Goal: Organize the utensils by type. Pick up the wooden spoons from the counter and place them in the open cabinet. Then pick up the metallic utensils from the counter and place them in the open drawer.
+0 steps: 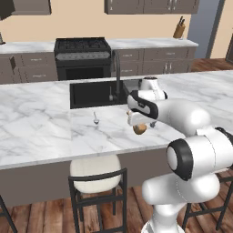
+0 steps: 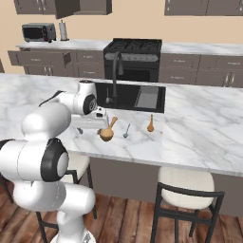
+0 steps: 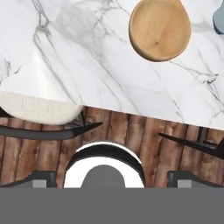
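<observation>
A tan wooden spoon (image 2: 108, 132) lies on the white marble counter (image 2: 204, 133) near its front edge, with its round bowl (image 3: 159, 28) at the top of the hand view and partly under my hand in the left base view (image 1: 139, 129). My gripper (image 1: 133, 122) (image 2: 90, 126) (image 3: 113, 178) hovers open just above and beside that bowl, holding nothing. A slim blue-grey spoon (image 2: 126, 131) (image 1: 96, 118) lies right of the wooden one. A smaller tan spoon (image 2: 150, 124) lies further right. The open cabinet (image 2: 66, 7) and open drawer (image 2: 42, 58) are on the far wall, back left.
A black sink (image 1: 91, 93) with a dark faucet (image 1: 117, 73) is set into the counter behind the spoons. Cushioned stools (image 1: 95, 175) (image 2: 185, 182) stand under the counter's front edge. A stove (image 1: 82, 50), a toaster oven (image 2: 38, 32) and a knife block (image 1: 179, 29) are along the back wall.
</observation>
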